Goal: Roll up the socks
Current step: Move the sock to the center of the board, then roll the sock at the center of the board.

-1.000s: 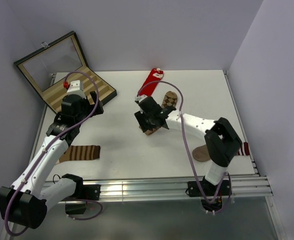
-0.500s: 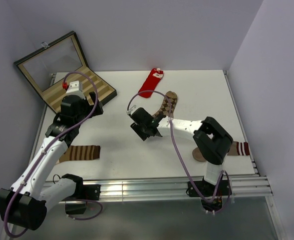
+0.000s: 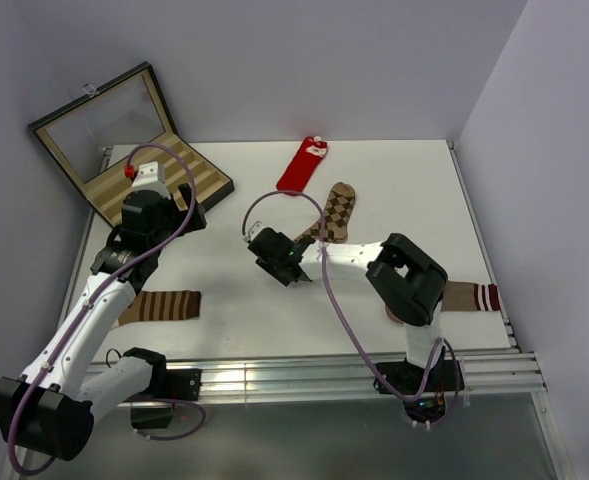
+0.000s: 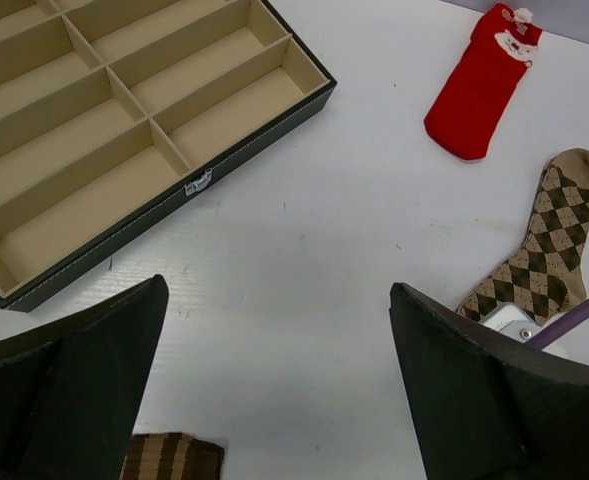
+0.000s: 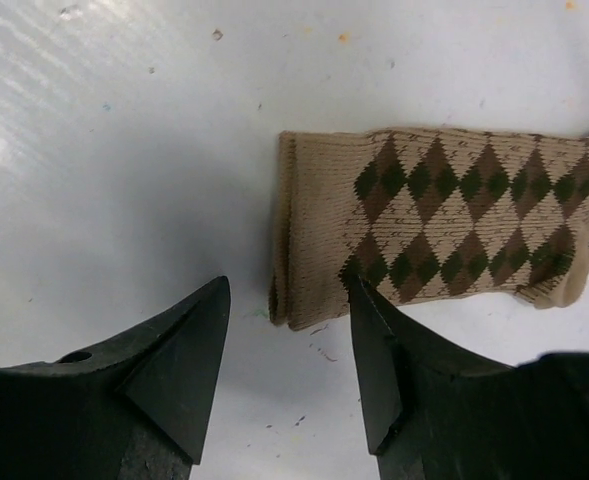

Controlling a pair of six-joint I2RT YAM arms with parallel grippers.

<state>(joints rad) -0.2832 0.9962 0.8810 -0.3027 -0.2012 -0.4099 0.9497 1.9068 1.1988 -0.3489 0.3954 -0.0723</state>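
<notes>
From above, the argyle sock and the red sock lay flat, unrolled and apart at the far middle of the desk. The right pincer hung low at the argyle sock's near end, probably because a roll would start there. The left wrist view showed the left pincer spread wide and empty over bare desk, seemingly waiting. The right wrist view showed the right jaws partly open and gripping nothing, with the cuff edge just beyond their tips.

White table between plain pale-lilac walls
</notes>
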